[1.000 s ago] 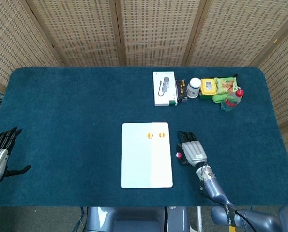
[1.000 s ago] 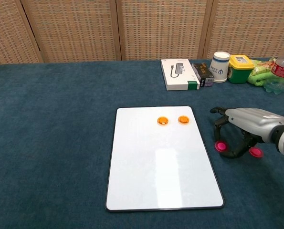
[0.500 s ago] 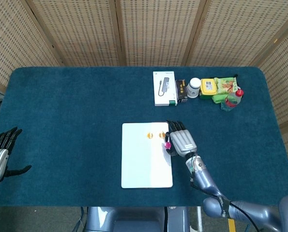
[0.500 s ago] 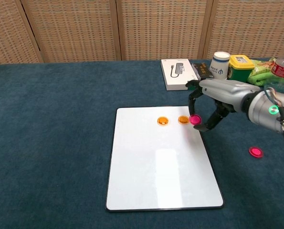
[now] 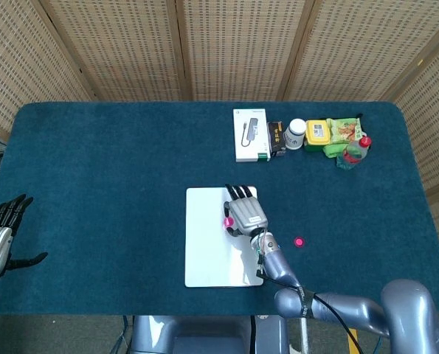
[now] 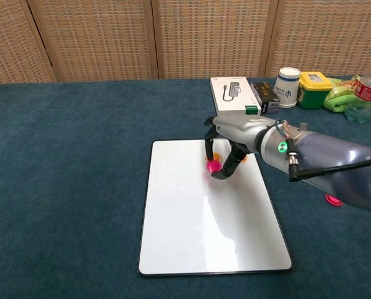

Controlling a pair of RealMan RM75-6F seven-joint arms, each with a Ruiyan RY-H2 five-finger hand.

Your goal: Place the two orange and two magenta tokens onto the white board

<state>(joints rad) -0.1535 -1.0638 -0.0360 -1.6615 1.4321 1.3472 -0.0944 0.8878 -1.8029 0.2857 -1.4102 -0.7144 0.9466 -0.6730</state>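
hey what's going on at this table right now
A two-armed robot is moving small tokens onto a white board. Its right hand holds a magenta token pinched just over the board, near the top end. The hand mostly hides the orange tokens there; only orange slivers show in the chest view. The second magenta token lies on the blue cloth right of the board, not yet picked up. The left hand is open at the table's left edge, holding nothing.

The white board [image 6: 204, 230] lies flat on the table. One magenta token [image 6: 214, 166] is pinched just above its upper part, hiding the orange tokens. The other magenta token [image 5: 299, 241] lies right of the board.
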